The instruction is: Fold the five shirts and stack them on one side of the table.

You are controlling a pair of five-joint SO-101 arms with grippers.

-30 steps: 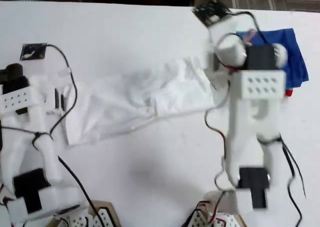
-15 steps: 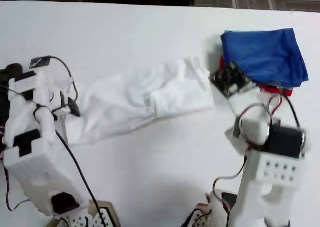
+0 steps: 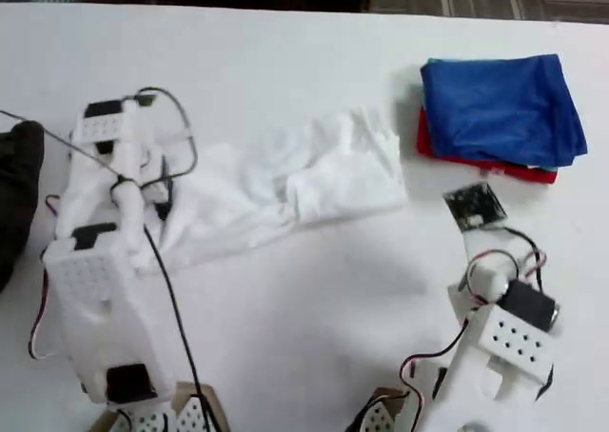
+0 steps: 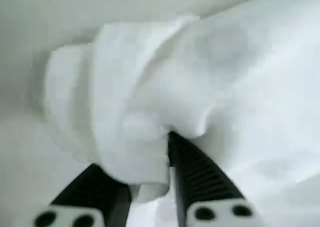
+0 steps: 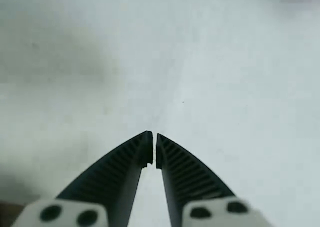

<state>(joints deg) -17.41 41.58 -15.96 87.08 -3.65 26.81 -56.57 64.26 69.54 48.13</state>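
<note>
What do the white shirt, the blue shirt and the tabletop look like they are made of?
White shirt: soft matte cloth, probably cotton-like; it bunches and creases. Blue shirt: similar matte fabric, folded with soft rounded edges. Table: smooth, hard-looking white surface, perhaps laminate or a covering; no grain visible.

Bare tabletop (image 3: 314, 299) lies open in the near middle and along the far edge. A white shirt (image 3: 285, 189) spans the middle; a blue shirt (image 3: 500, 104) atop a red shirt (image 3: 504, 169) blocks the far right.
</note>
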